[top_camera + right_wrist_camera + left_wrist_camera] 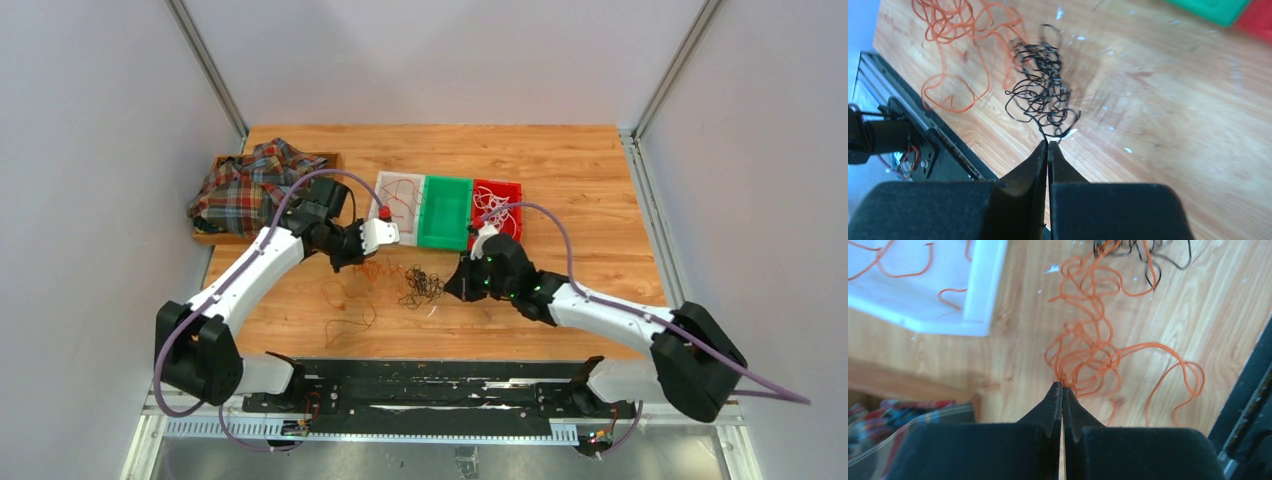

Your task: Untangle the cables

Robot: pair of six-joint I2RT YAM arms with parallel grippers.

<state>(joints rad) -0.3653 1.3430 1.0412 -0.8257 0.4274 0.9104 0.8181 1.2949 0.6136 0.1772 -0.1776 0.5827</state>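
What you can't make out
Your left wrist view cuts the black cables (1147,260) off at the top edge, the right wrist view does the same to the orange cables (943,17), and whether the left fingertips (1053,402) actually pinch a strand is hidden.

A plaid cloth (245,185) lies in a wooden box (212,238) near a white tray (400,177), green tray (445,215) and red tray (497,184).

Closed right gripper (1048,144) pinches black cable tangle (1042,92); orange cables (955,22) lie upper left.
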